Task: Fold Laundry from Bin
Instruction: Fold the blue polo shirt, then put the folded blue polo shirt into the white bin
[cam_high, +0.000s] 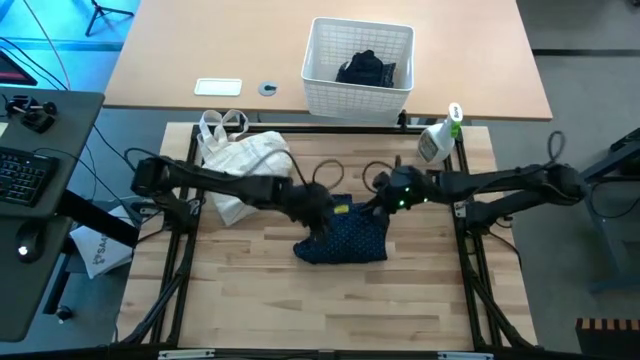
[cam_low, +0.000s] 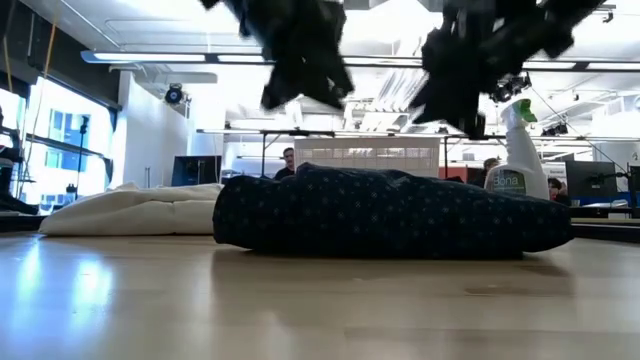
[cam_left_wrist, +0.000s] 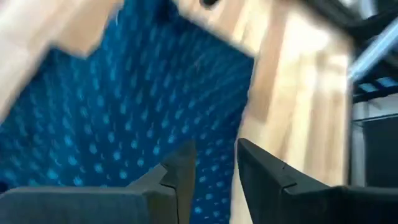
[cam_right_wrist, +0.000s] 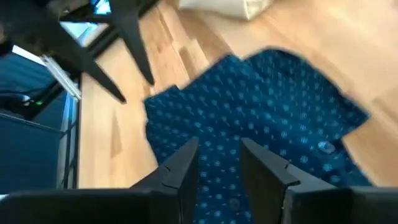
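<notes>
The navy shirt with tiny white dots (cam_high: 342, 240) lies folded in a thick flat bundle in the middle of the wooden table (cam_low: 390, 212). My left gripper (cam_high: 322, 218) hangs open just above its left far part, nothing between the fingers (cam_left_wrist: 214, 152). My right gripper (cam_high: 383, 208) hangs open above its right far corner, also with nothing between its fingers (cam_right_wrist: 219, 149). In the low view both grippers (cam_low: 305, 70) (cam_low: 455, 85) stand clear above the bundle. The white lattice bin (cam_high: 330, 90) stands beyond the table's far edge with a dark piece (cam_high: 366, 70) inside.
A cream-white cloth bag (cam_high: 240, 160) lies at the far left of the table. A spray bottle (cam_high: 440, 135) stands at the far right corner. A white card (cam_high: 218, 88) and a small round thing (cam_high: 268, 88) lie left of the bin. Bare wood (cam_high: 320, 310) stretches toward the near edge.
</notes>
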